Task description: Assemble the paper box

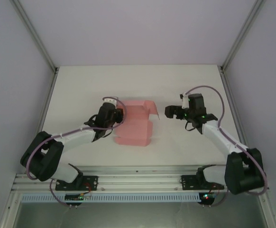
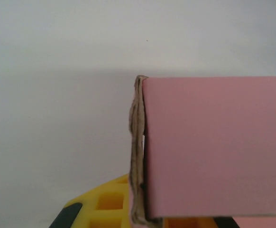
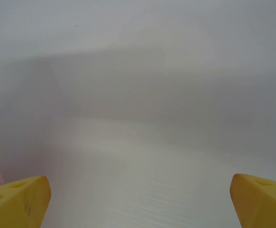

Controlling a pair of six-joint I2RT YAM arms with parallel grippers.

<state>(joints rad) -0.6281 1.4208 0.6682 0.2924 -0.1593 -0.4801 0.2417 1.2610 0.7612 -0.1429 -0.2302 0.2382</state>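
Your left gripper (image 1: 119, 115) is clamped shut on the left side of the paper box (image 1: 135, 126). From the top camera, the box sits mid-table, just left of centre frame. It's half folded, with a flap standing up at its upper right corner and the near part lying low. The right gripper (image 1: 168, 112) hangs just to the right of that flap with its jaws wide apart, holding nothing and not touching the card.

Left wrist cam: the pink panel (image 2: 214, 147) fills the right half of the frame. Its raw doubled edge runs straight up the middle, with a yellow finger (image 2: 110, 204) poking out bottom left. So it looks like you've got a side wall pinched.

Right wrist cam: both fingertips (image 3: 17, 202) sit in the bottom corners, with bare white table (image 3: 138, 156) between them.

My read is you're mid-fold, with the left arm anchoring the box. Next I'd bring the right gripper left onto that raised flap and push it down and in while the left keeps its pinch.
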